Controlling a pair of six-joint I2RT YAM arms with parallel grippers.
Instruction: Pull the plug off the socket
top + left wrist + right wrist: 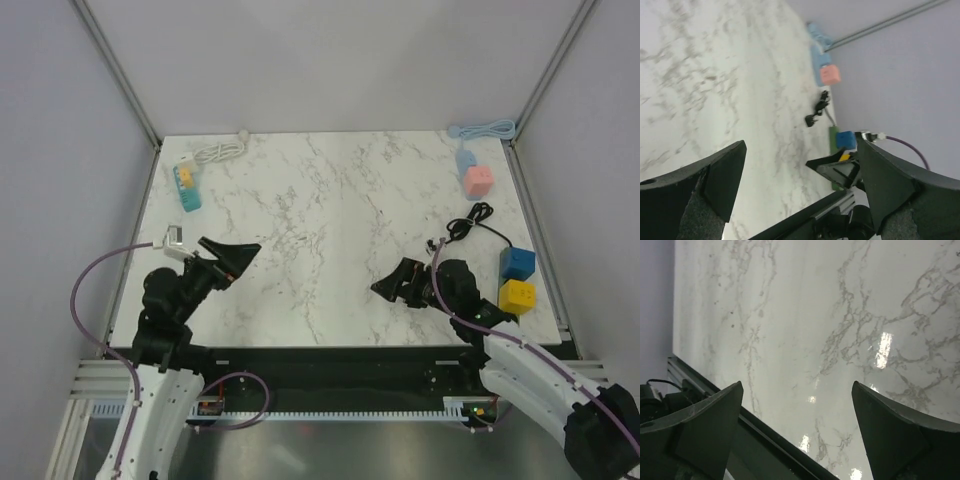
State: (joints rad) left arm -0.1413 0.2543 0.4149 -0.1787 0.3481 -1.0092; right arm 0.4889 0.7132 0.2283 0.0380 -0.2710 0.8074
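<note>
While the right arm hung low and the left one higher over the near part of the marble bench (330,190), neither had hold of anything. The left pincer (244,260) stood near the near-left corner, its jaws spread wide with marble and the things along the right edge showing between them in its own wrist view (801,145). The right pincer (388,278) stood toward the near-right part of the bench, also fully apart and empty, with only the bench top and its near edge visible between the fingers (796,390).

Two plugged-in pairs lay at the far side, well apart from both pincers. By the far-left corner lay a teal socket strip (189,192) with a yellow plug (183,177) seated on it, and a white cable (222,151) was bundled just beyond it along the far edge. By the far-right corner sat a pink socket cube (479,181) with a light blue plug (465,160) touching its far side; a light blue cable (482,130) was coiled at the corner itself. Which pair the task meant could not be told.

Along the right edge sat a blue cube (517,263) and, nearer, a yellow cube (516,296). A black cable (470,222) ran from the blue cube toward the middle of the bench and lay loose there, plugged into nothing.
</note>
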